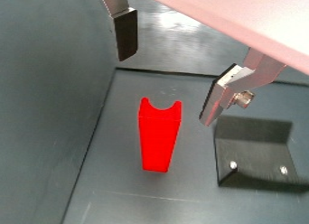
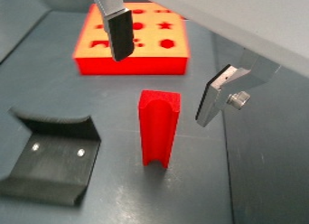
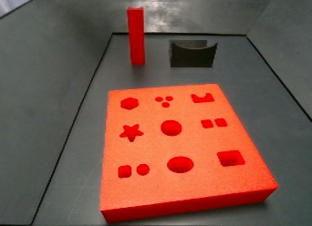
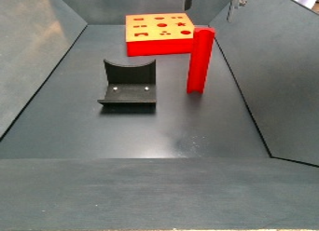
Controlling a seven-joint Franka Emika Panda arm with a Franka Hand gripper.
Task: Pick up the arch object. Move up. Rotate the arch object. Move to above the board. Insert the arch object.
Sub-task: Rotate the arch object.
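Red arch object (image 2: 158, 126) stands upright beneath the gripper (image 2: 167, 72), jaws spread, apart from it.

A dark fixture (image 4: 127, 84), an L-shaped bracket on a base plate with a concave upright wall, stands on the dark grey floor (image 4: 162, 132). In a side view (image 3: 192, 53) it sits toward one o'clock, near the rear wall.

Dark grey floor (image 4: 149, 132) under board (image 4: 159, 32), upright arch object (image 4: 200, 58), fixture (image 4: 127, 84); gripper (image 2: 163, 67) above.
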